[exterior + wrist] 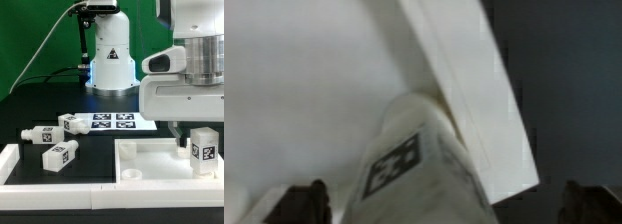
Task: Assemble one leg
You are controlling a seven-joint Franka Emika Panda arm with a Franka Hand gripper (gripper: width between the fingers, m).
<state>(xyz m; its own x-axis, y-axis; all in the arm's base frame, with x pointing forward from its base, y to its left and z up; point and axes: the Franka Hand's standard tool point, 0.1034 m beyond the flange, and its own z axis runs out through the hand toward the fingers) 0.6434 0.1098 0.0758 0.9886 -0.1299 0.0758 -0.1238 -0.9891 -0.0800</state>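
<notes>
One leg, a white block with a black-and-white tag, stands upright in the near corner of the white tabletop at the exterior view's right. My gripper is directly above it. In the wrist view the leg lies between my two dark fingertips, with a gap showing on each side, so my gripper is open around it. The tabletop's raised rim runs alongside the leg. Three more legs lie on the table at the exterior view's left.
The marker board lies behind the loose legs. The robot's white base stands at the back. A white ledge runs along the front left of the table.
</notes>
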